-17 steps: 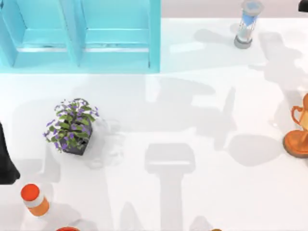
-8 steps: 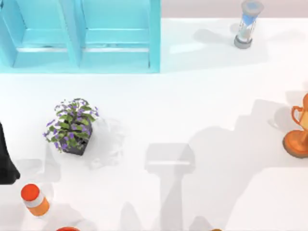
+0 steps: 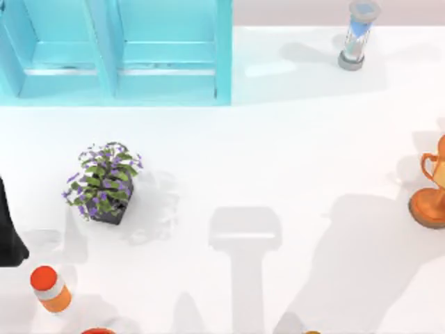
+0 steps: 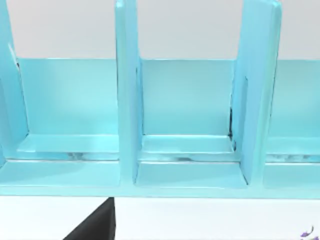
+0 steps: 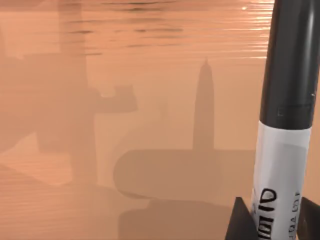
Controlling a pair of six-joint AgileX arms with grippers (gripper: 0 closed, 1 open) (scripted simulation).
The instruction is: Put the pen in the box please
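Between the right gripper's [image 5: 272,220] closed dark fingers [image 5: 240,222], the slim white black-ended pen [image 5: 282,125] is clamped; upper left, the large light-turquoise divided box [image 3: 222,56] is seen.

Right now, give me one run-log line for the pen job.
pen: upright in right tool, black end up | box: top left of table, no pen seen inside | left arm: facing box | step: carry pending

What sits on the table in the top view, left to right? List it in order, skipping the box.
Orange-capped bottle → potted plant with purple flowers → hourglass → orange trophy.
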